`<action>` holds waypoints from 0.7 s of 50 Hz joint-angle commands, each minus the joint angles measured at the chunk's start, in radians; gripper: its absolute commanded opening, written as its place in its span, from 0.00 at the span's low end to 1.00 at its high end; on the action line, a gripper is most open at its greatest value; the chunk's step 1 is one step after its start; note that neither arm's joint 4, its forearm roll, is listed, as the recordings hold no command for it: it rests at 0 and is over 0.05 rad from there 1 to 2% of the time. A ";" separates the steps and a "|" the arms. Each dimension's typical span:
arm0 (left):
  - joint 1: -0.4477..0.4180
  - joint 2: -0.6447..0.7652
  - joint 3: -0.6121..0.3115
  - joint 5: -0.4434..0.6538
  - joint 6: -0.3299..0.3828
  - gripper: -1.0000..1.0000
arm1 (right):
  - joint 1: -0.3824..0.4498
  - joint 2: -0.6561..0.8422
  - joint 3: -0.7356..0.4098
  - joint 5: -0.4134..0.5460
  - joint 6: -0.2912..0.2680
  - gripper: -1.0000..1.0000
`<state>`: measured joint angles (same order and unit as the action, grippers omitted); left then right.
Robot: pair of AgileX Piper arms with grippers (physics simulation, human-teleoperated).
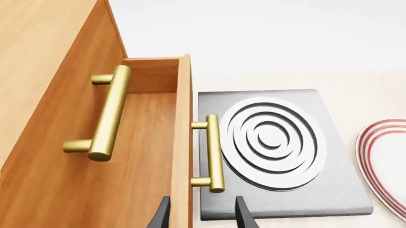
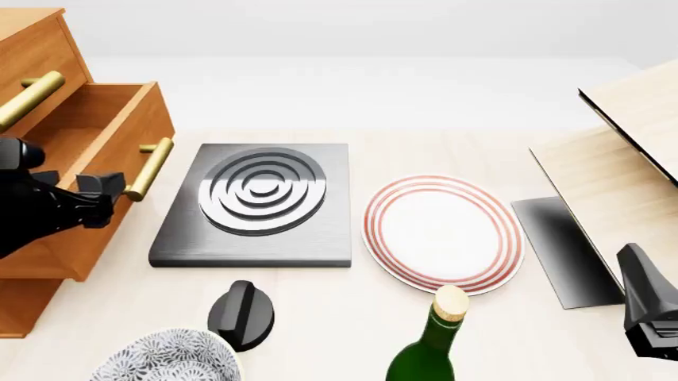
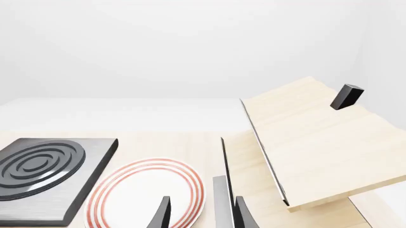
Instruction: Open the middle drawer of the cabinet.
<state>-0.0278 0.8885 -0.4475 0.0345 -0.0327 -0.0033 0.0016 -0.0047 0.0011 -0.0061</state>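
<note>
The orange-brown cabinet (image 2: 32,48) stands at the far left of the table. Its middle drawer (image 2: 101,119) is pulled out, so its wooden inside (image 1: 149,142) shows. The drawer's brass bar handle (image 2: 149,168) (image 1: 213,153) is free. My left gripper (image 2: 108,195) (image 1: 201,216) is open just short of that handle, its fingertips either side of the drawer front's edge (image 1: 184,142) and holding nothing. The upper drawer's handle (image 1: 109,114) sits on the closed front above. At the table's near right my right gripper (image 2: 637,270) (image 3: 201,216) is open and empty.
A grey slab with ringed burner (image 2: 254,206) lies right beside the open drawer. Right of it is a red-rimmed plate (image 2: 443,230). A green bottle (image 2: 429,349), black knob (image 2: 241,316) and patterned bowl (image 2: 164,357) sit near the front. Pale wood boards (image 2: 625,159) stand at right.
</note>
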 commanded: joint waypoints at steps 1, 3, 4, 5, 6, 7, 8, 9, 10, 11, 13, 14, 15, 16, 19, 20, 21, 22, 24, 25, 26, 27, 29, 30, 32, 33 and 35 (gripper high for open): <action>-0.052 0.008 0.016 0.005 -0.018 1.00 | 0.000 0.000 0.000 0.000 0.000 1.00; -0.062 0.004 0.019 0.007 -0.020 1.00 | 0.000 0.000 0.000 0.000 0.000 1.00; -0.067 0.000 0.020 0.009 -0.019 1.00 | 0.000 0.000 0.000 0.000 0.000 1.00; -0.070 -0.004 0.020 0.012 -0.018 1.00 | 0.000 0.000 0.000 0.000 0.000 1.00; -0.075 -0.010 0.021 0.017 -0.017 1.00 | 0.000 0.000 0.000 0.000 0.000 1.00; -0.081 -0.014 0.019 0.021 -0.019 1.00 | 0.000 0.000 0.000 0.000 0.000 1.00; -0.086 -0.017 0.018 0.025 -0.019 1.00 | 0.000 0.000 0.000 0.000 0.000 1.00; -0.090 -0.020 0.017 0.027 -0.014 1.00 | 0.000 0.000 0.000 0.000 0.000 1.00; -0.093 -0.018 0.017 0.026 -0.014 1.00 | 0.000 0.000 0.000 0.000 0.000 1.00; -0.099 -0.010 0.019 0.019 -0.013 1.00 | 0.000 0.000 0.000 0.000 0.000 1.00; -0.106 0.002 0.020 0.010 -0.009 1.00 | 0.000 0.000 0.000 0.000 0.000 1.00; -0.110 0.008 0.019 0.006 -0.006 1.00 | 0.000 0.000 0.000 0.000 0.000 1.00; -0.113 0.013 0.017 0.003 -0.007 1.00 | 0.000 0.000 0.000 0.000 0.000 1.00; -0.118 0.020 0.016 -0.002 -0.006 1.00 | 0.000 0.000 0.000 0.000 0.000 1.00; -0.132 0.045 0.017 -0.023 -0.002 1.00 | 0.000 0.000 0.000 0.000 0.000 1.00; -0.144 0.068 0.015 -0.038 -0.009 1.00 | 0.000 0.000 0.000 0.000 0.000 1.00; -0.144 0.068 0.015 -0.039 -0.009 1.00 | 0.000 0.000 0.000 0.000 0.000 1.00; -0.150 0.090 0.010 -0.054 -0.004 1.00 | 0.000 0.000 0.000 0.000 0.000 1.00; -0.167 0.133 -0.006 -0.077 -0.001 1.00 | 0.000 0.000 0.000 0.000 0.000 1.00; -0.167 0.133 -0.006 -0.077 -0.001 1.00 | 0.000 0.000 0.000 0.000 0.000 1.00; -0.181 0.171 -0.023 -0.092 -0.007 1.00 | 0.000 0.000 0.000 0.000 0.000 1.00; -0.184 0.180 -0.030 -0.095 -0.003 1.00 | 0.000 0.000 0.000 0.000 0.000 1.00; -0.198 0.198 -0.047 -0.096 -0.008 1.00 | 0.000 0.000 0.000 0.000 0.000 1.00; -0.213 0.202 -0.053 -0.096 -0.011 1.00 | 0.000 0.000 0.000 0.000 0.000 1.00; -0.238 0.212 -0.065 -0.095 -0.011 1.00 | 0.000 0.000 0.000 0.000 0.001 1.00; -0.246 0.217 -0.068 -0.095 -0.012 1.00 | 0.000 0.000 0.000 0.000 0.000 1.00; -0.286 0.238 -0.082 -0.091 -0.041 1.00 | 0.000 0.000 0.000 0.000 0.000 1.00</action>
<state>-0.2198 1.0010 -0.4793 -0.0308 -0.0435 -0.0033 0.0015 -0.0048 0.0011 -0.0061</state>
